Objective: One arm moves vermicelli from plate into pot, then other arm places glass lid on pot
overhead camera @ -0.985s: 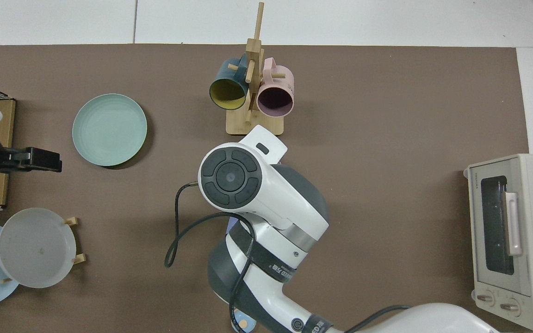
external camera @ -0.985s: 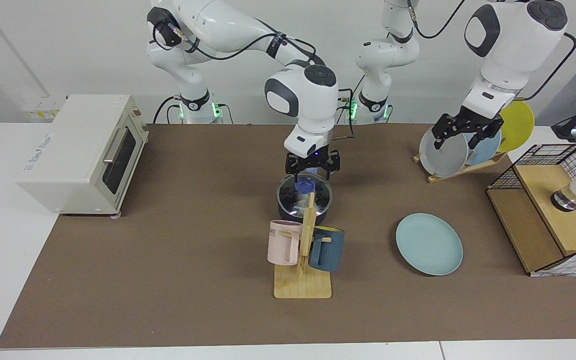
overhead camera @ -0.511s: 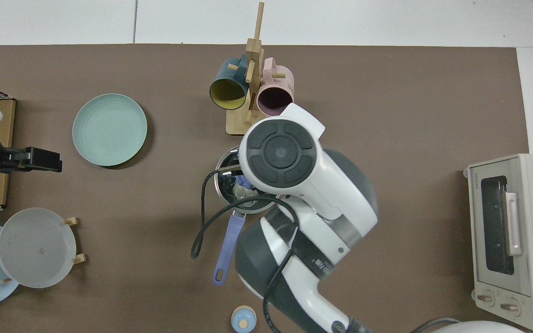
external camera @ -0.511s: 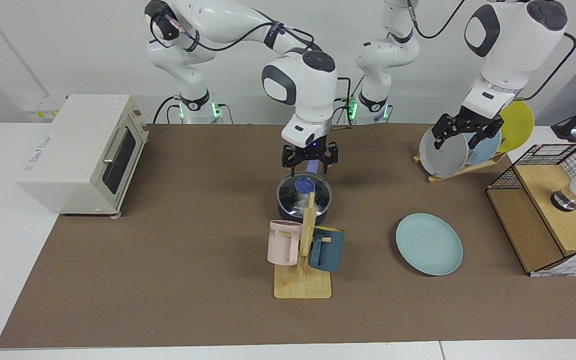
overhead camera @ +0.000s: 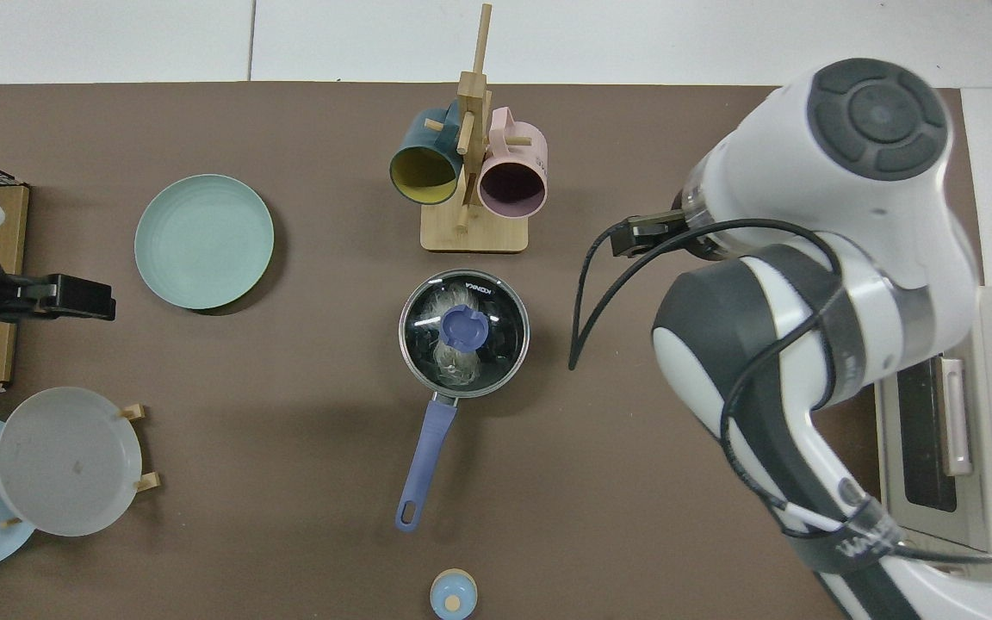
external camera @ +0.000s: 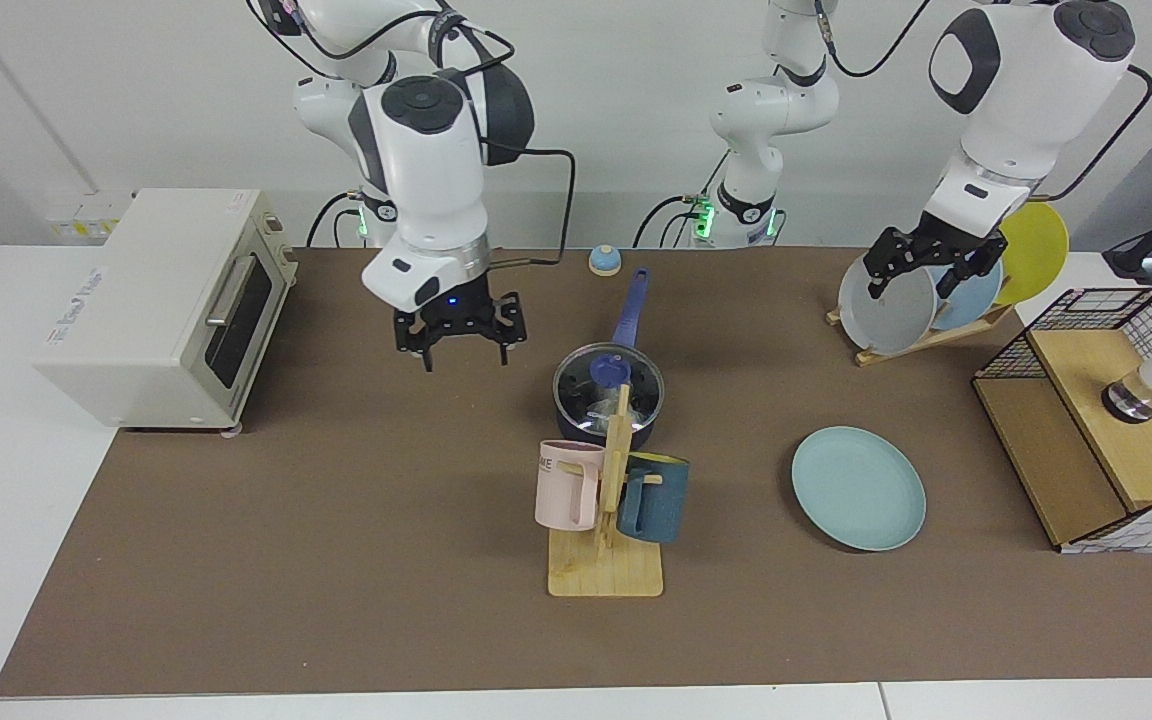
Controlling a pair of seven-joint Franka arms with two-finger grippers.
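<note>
The mug rack stands nearest on the tabletop, holding a pink mug and a blue mug. The plate lies flat beside it, bare, well apart from the pot.

Directly behind the rack, the pot stands upright with the lid seated on its rim. The vermicelli is visible through the glass, inside the pot. The handle points toward the arm bases. Both task steps appear complete.

Handling, as judged:
- Lid: glass, rigid, fragile and slippery at the rim. Take hold at the knob only.
- Vermicelli: light, brittle, prone to shedding strands. Grip each nest lightly across its middle.
- Pot: rigid; take it by the handle.

The right gripper hangs above bare tabletop, between the toaster oven and the pot, well apart from both. Its fingers are apart and hold nothing.

Further back, the left gripper waits in front of the plate stand, over bare tabletop. Its fingers are apart and empty
</note>
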